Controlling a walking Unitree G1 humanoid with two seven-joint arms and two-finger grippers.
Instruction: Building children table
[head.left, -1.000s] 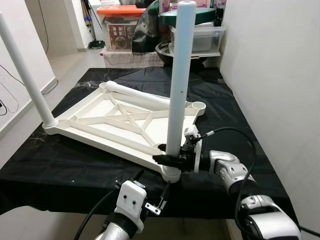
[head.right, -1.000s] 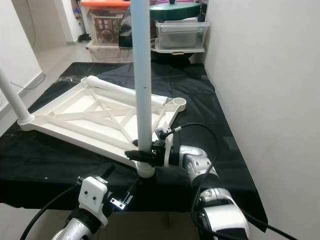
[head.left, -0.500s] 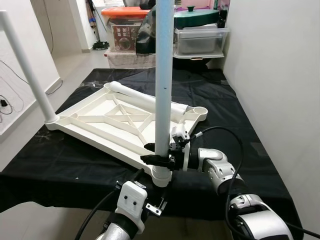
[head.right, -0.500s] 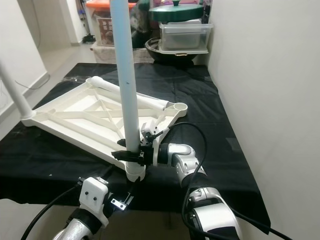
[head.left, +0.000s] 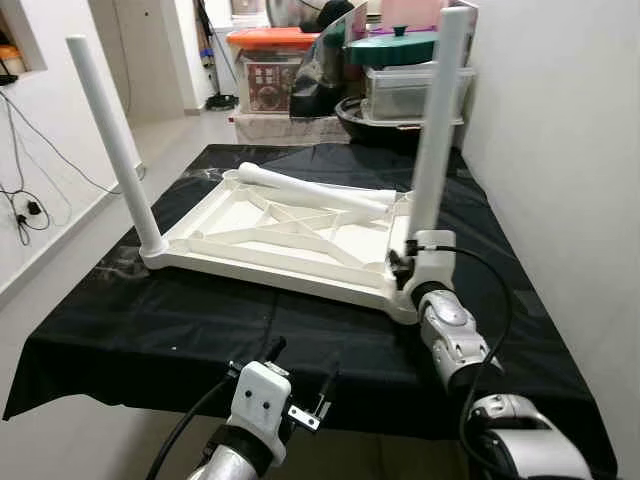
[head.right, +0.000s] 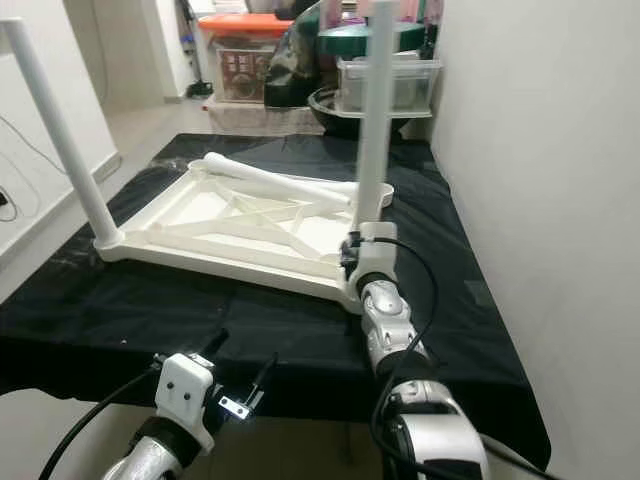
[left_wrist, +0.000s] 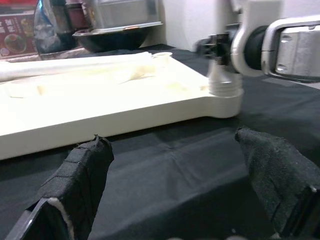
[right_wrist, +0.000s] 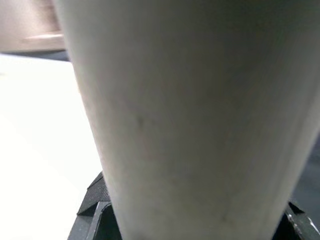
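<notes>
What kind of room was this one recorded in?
Probably a home spare or storage room. Lidded plastic storage boxes and a pot with a green lid are stacked at the back, and cables hang on the wall. An upturned white table top lies on a black-draped table.

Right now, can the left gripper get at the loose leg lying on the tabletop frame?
Probably not without leaning in. The left gripper is held open just above the table's near edge, and the loose leg lies at the far side of the upturned tabletop, with nothing blocking between.

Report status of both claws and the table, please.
Right claw shut on upright leg at tabletop corner. Left claw open, idle. Loose leg lies across tabletop.
</notes>
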